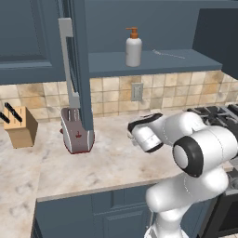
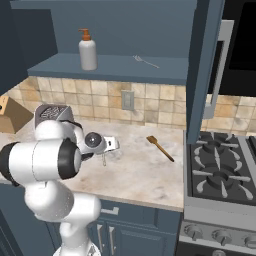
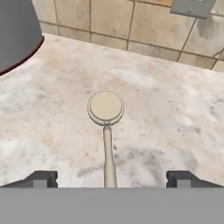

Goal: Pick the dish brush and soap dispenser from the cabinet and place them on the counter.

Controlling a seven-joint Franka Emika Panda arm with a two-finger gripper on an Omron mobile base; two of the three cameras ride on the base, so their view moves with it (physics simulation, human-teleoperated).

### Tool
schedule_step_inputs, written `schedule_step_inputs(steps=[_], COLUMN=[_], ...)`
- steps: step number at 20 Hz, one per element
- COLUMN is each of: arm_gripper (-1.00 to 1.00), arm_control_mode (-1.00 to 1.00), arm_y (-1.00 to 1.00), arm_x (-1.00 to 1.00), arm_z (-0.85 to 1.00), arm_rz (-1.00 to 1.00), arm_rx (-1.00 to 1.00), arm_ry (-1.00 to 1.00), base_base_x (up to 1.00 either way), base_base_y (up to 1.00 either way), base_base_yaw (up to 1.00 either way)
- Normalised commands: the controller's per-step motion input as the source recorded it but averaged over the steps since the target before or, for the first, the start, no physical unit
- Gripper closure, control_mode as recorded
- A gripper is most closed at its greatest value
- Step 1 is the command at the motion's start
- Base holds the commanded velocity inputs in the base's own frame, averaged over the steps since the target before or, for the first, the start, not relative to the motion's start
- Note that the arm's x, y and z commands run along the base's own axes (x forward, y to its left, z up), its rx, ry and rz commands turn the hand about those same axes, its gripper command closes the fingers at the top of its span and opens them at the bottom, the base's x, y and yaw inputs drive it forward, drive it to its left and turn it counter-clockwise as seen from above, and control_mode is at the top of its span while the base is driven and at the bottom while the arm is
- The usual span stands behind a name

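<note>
The dish brush (image 3: 105,107) lies flat on the counter (image 3: 179,118), its round whitish head pointing away from the hand and its pale handle running back between my fingers. My gripper (image 3: 111,178) hovers low over the handle, open wide, with neither finger touching it. From the right base view, the gripper (image 2: 113,145) sits over the counter (image 2: 142,172) to the right of the toaster, with the brush (image 2: 104,159) just under it. The white soap dispenser (image 1: 133,47) (image 2: 87,50) with an orange pump stands upright on the shelf of the open cabinet (image 1: 153,64).
A toaster (image 1: 76,132) stands at the left behind the open cabinet door (image 1: 79,69), and a knife block (image 1: 18,126) sits further left. An orange-brown utensil (image 2: 161,148) lies on the counter near the stove (image 2: 220,175). A thin grey utensil (image 2: 146,61) rests on the shelf.
</note>
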Motion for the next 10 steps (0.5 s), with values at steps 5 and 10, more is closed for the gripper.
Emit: schedule_step_inputs(steps=[5, 10], arm_gripper=[-1.00, -1.00], arm_control_mode=[-1.00, -1.00], arm_y=[-0.06, 0.00], arm_x=[-0.16, -0.01], arm_z=[0.24, 0.37], arm_rz=[-0.12, -0.10], arm_rx=[-0.01, -0.02], arm_ry=[0.00, 0.03], base_base_x=[0.00, 0.00], base_base_y=[0.00, 0.00], base_base_yaw=[0.00, 0.00])
